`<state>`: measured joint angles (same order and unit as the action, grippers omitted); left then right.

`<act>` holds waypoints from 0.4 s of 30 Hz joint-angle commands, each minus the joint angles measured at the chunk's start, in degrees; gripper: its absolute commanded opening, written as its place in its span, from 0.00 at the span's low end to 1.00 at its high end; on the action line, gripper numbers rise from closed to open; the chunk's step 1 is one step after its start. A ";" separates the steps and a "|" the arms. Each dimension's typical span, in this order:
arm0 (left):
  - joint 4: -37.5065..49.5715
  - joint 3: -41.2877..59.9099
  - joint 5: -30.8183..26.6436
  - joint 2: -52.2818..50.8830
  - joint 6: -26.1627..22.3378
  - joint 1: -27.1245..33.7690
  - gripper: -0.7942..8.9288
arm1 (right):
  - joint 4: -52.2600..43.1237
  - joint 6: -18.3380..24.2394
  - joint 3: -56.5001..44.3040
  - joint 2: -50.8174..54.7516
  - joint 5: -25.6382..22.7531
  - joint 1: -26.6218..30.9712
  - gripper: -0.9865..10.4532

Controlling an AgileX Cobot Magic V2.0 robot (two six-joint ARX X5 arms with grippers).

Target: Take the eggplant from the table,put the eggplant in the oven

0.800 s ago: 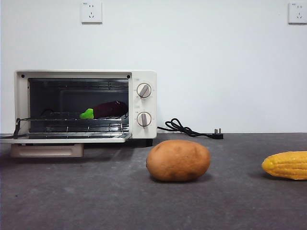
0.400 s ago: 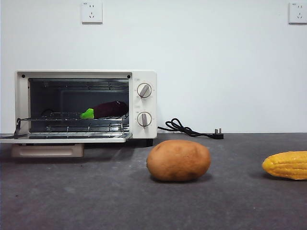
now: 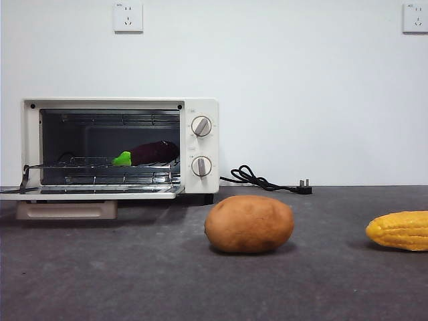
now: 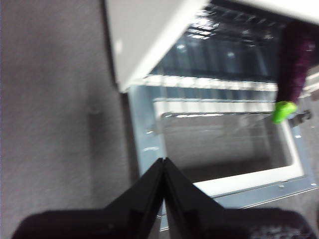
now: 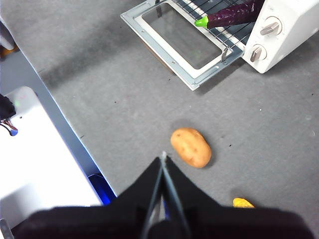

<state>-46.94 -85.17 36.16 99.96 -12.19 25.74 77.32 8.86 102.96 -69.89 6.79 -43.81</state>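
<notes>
The dark purple eggplant (image 3: 151, 152) with its green cap lies on the wire rack inside the cream-white oven (image 3: 200, 107), whose door (image 3: 90, 195) hangs open flat. It also shows in the left wrist view, eggplant (image 4: 294, 69), and in the right wrist view, eggplant (image 5: 230, 14). My left gripper (image 4: 163, 160) hovers shut and empty above the open door's corner. High over the table, my right gripper (image 5: 163, 155) is shut and empty, well away from the oven (image 5: 289, 30). Neither arm appears in the front view.
A brown potato (image 3: 249, 223) sits mid-table and a yellow corn (image 3: 399, 230) at the right edge. The oven's black cord and plug (image 3: 267, 181) lie behind, by the wall. A white base and the table's edge (image 5: 45, 149) show in the right wrist view.
</notes>
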 commanded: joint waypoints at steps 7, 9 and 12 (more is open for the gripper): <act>0.11 1.27 0.39 6.01 -2.54 1.97 0.08 | 0.57 0.37 -0.04 0.04 -1.25 -0.02 0.08; 1.44 2.60 0.55 6.21 -2.64 1.88 0.08 | 0.57 0.37 -0.04 0.00 -1.95 -0.02 0.08; 4.13 4.85 2.29 6.43 -2.62 1.81 0.08 | 0.59 0.39 -0.04 -0.02 -1.99 -0.02 0.08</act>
<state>-43.57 -81.25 37.60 105.65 -13.91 27.62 77.36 8.86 102.96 -69.89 4.84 -43.81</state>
